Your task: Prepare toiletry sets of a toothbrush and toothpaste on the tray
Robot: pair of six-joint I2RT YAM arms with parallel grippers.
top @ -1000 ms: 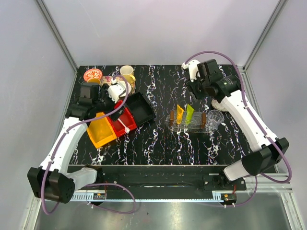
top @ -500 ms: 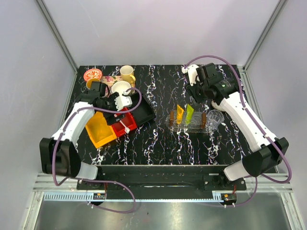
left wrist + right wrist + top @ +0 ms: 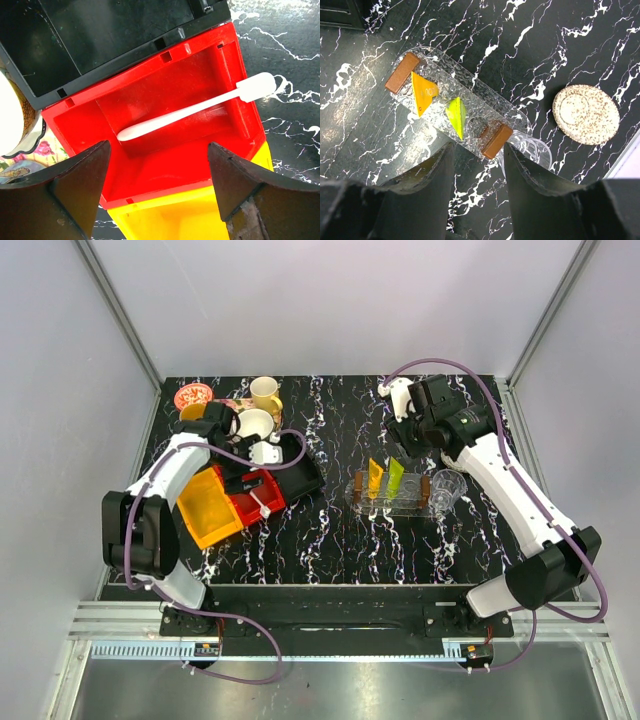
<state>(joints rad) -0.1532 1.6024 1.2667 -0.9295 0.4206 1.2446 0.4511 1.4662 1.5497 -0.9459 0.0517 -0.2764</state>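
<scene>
Hovering left claw [image 3: 157, 175] above toothbrush [image 3: 195, 107]

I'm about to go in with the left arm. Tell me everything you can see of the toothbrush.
The toothbrush is a slim, smooth stick of white plastic, bluntly rounded at the handle end, thinning toward the neck and widening to a flat rounded head; no bristles show. It lies slanted in the red bin, handle tip inside, neck across the bin's side wall, head sticking out over the black marbled table. Nothing grips it; the left gripper hovers open above.
</scene>
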